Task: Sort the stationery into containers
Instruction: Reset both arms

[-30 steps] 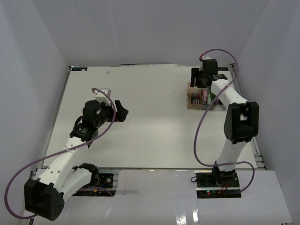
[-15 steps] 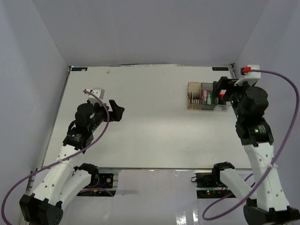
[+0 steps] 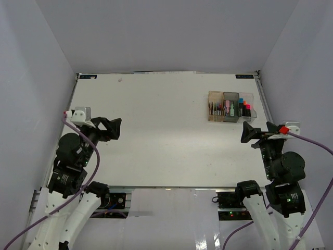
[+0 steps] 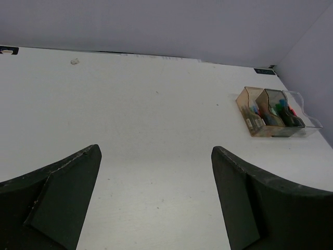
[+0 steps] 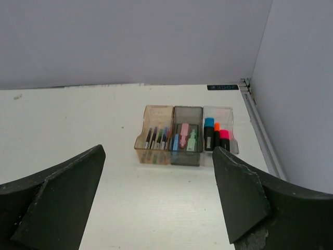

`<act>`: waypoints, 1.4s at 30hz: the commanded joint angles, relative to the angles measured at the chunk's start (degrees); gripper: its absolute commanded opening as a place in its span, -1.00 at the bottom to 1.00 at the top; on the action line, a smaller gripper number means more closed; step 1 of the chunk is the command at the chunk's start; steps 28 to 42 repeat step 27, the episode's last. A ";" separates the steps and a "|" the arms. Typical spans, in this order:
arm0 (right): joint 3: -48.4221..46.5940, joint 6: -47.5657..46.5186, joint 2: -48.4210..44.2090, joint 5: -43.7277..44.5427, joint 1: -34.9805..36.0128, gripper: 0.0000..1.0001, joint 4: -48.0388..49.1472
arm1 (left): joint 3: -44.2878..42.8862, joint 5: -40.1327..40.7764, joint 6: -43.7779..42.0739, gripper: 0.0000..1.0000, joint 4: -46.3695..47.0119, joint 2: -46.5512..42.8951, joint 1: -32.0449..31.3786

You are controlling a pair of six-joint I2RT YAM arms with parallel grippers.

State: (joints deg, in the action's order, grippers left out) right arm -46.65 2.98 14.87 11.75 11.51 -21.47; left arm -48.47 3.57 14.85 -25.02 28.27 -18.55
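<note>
Left gripper (image 3: pixel 108 128): released, jaws wide apart, nothing between them, up over the near-left of the bench (image 3: pixel 156 135), well apart from the bins.

Bins sit in a touching row at the far right of the bench:
- Amber bin (image 5: pixel 152 154): thin pens (image 5: pixel 158 138), dark with one reddish, standing side by side.
- Grey bin (image 5: pixel 186 158): pastel markers (image 5: pixel 184 135) in blue, pink and mint, short and stubby.
- Clear bin (image 5: pixel 218 109): black highlighters (image 5: pixel 216 137) with blue, orange and pink caps.

All the stationery I can see is inside a bin, grouped by type, so the sort looks done.

Right gripper (image 3: pixel 250 135): released, empty, near the bench's right edge, on the near side of the bins.

Step is probably parking the arms. Keep the right arm's path off the light bins, as a nudge would shift the row.
</note>
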 commanded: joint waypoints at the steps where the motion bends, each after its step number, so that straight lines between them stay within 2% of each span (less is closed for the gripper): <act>1: 3.93 -0.35 -3.26 0.82 0.88 0.80 -0.15 | 2.66 2.14 0.61 0.96 -2.50 -3.83 0.26; 7: 9.21 -0.17 -7.75 2.22 1.24 0.80 0.47 | 8.29 3.11 1.41 0.96 -0.13 -7.79 0.26; 14: 13.34 0.09 -11.00 1.87 1.24 0.80 3.10 | 14.71 2.67 2.29 0.96 4.62 -8.23 0.26; 42: 14.57 -0.17 -11.80 0.39 1.24 0.80 3.81 | 15.86 2.40 1.15 0.96 4.80 -8.15 0.26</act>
